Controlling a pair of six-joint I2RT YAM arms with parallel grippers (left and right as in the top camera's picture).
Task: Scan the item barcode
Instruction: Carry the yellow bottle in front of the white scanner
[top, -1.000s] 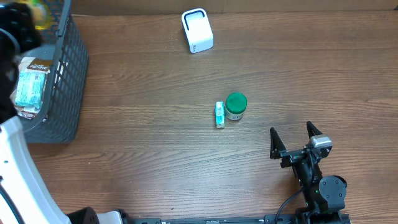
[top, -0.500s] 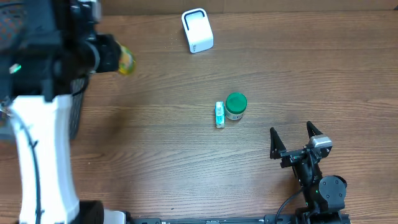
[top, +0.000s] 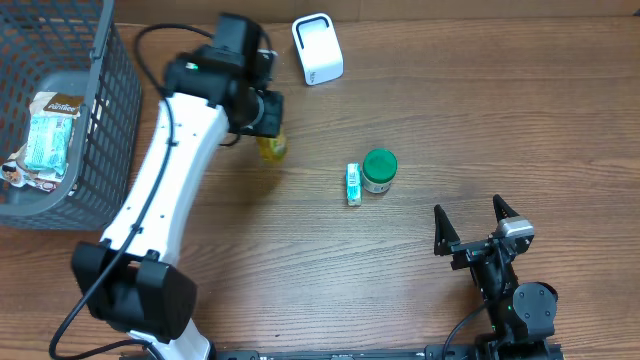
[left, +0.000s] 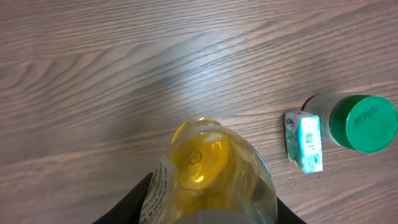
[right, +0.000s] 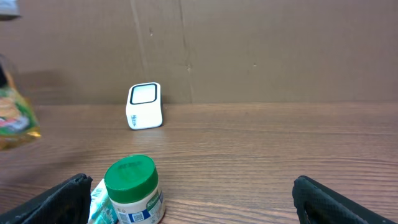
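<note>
Wood-grain table (top: 500, 120) lies under the left gripper (top: 266, 118), clamped around a yellow bottle (top: 273, 148) near the white scanner (top: 317, 48); it looks rigid, slick and light, best held mid-body, while the right gripper (top: 476, 222) gapes empty.

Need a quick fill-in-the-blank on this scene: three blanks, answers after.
1. The left hand grips a bottle of ____ liquid.
2. The jar at mid-table has a ____ lid.
3. The right hand is ____ and holds nothing.
Missing words: yellow; green; open.
</note>
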